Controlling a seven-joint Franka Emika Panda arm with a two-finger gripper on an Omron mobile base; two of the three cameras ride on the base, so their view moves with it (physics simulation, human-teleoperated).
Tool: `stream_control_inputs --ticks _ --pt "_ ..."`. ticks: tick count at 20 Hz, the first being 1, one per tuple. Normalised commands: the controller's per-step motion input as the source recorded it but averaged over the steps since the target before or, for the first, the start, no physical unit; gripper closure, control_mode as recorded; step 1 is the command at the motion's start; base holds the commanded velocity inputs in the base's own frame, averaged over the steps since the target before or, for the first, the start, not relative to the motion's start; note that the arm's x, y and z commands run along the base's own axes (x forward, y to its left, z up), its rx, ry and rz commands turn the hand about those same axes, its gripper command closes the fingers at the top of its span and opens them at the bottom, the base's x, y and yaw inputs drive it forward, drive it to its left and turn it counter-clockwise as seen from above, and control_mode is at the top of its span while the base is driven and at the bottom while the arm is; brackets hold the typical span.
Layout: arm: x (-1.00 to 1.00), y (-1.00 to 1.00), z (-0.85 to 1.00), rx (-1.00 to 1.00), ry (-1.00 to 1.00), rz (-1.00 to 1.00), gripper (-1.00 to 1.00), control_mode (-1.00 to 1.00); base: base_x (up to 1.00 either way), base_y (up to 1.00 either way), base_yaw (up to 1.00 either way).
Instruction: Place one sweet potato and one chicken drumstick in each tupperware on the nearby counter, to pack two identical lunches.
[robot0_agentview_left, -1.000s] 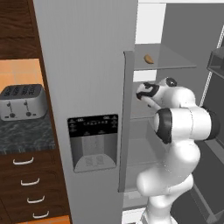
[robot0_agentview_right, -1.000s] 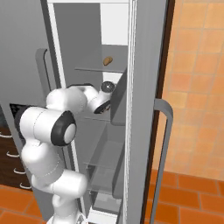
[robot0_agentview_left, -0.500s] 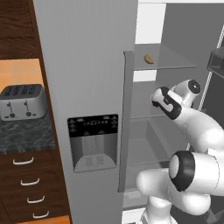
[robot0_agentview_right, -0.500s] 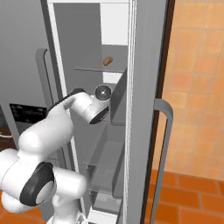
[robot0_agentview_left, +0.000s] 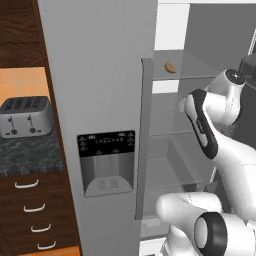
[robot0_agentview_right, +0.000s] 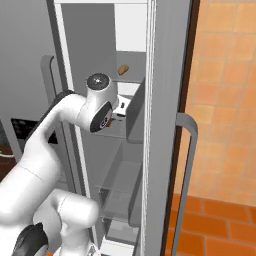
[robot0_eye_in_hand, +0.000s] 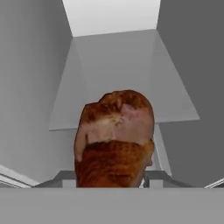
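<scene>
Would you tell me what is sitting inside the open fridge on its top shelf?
One sweet potato lies on the top shelf of the fridge, near its front edge. The robot's arm covers a corner of the shelf's right part, and the rest of that part is empty.

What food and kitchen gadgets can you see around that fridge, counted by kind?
Sweet potato: 1, on an upper fridge shelf
Chicken drumstick: 1, close in front of the hand camera
Toaster: 1, on the counter
Total: 3
</scene>
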Motion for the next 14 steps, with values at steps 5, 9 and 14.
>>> stream_control_inputs --ticks 5,9,14 --pt "-1.00 0.51 0.07 -0.04 0.17 -0.05 1.00 -1.00 0.00 0.00 0.00" --pt "-1.00 0.51 -0.04 -0.02 0.11 -0.06 1.00 -1.00 0.00 0.00 0.00" --pt "-0.81 0.11 -0.34 0.00 0.07 0.03 1.00 -1.00 0.00 0.00 0.00"
